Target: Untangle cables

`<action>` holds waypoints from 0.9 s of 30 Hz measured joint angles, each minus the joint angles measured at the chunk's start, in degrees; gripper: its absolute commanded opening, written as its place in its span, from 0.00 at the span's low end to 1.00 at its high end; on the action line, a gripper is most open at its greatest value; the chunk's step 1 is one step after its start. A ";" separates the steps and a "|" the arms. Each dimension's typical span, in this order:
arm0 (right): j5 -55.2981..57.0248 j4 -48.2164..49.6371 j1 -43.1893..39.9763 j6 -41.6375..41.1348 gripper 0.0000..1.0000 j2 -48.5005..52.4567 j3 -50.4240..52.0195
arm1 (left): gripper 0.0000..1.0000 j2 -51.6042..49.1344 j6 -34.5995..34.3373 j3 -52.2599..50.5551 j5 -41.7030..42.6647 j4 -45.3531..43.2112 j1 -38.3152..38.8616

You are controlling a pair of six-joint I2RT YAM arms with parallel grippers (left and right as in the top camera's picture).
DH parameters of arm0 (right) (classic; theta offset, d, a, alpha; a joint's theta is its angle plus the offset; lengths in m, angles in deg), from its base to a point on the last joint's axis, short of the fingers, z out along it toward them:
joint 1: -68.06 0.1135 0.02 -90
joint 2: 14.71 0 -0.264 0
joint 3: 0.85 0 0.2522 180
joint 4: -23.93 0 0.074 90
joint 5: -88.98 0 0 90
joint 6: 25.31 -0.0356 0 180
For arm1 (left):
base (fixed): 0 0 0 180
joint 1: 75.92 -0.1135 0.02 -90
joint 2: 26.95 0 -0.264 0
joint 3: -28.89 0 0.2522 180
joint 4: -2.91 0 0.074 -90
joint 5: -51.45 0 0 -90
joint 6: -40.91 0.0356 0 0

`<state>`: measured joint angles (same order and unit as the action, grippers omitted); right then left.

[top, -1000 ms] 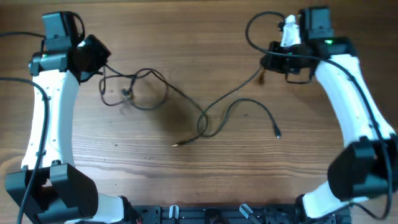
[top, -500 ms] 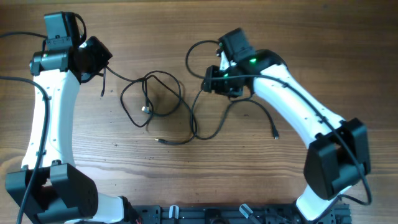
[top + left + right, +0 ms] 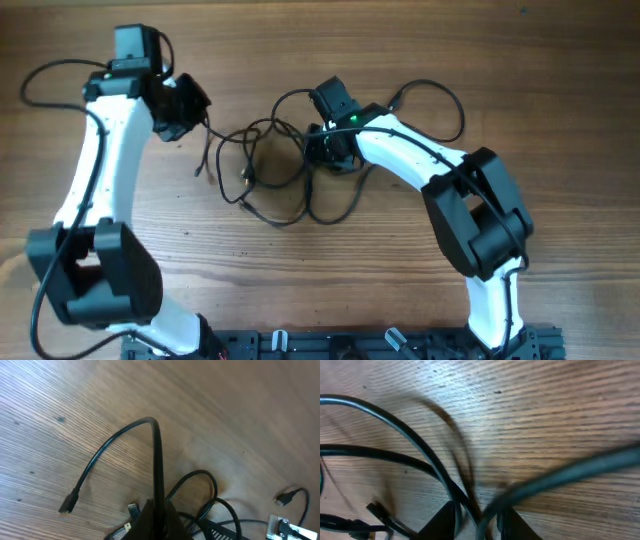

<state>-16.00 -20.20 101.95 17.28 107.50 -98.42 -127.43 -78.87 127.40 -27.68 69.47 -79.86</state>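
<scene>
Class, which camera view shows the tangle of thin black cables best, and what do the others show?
Overhead: the whole tangle of cables shows at once. Left wrist gives only one arched strand and some loops; right wrist gives a few blurred strands close up.

White arm links [image 3: 108, 150], black joints [image 3: 95, 275]; thick black wiring [image 3: 58, 66] alongside; green light [image 3: 352, 122] on right arm [image 3: 410, 160].

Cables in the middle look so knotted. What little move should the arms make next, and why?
The cables lie in crossed loops between the arms, and the left gripper pinches one. So probably the right gripper should close on the one running between its fingers, then pull gently away, which would likely loosen the loops.
</scene>
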 measured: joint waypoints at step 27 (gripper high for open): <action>-20.87 -0.61 -23.52 0.90 0.05 -28.22 -47.12 | 0.04 -7.89 -0.94 0.02 1.03 -1.38 2.36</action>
<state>-36.88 -20.81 78.43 18.17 79.28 -145.55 -135.33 -79.81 127.42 -26.65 68.09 -77.50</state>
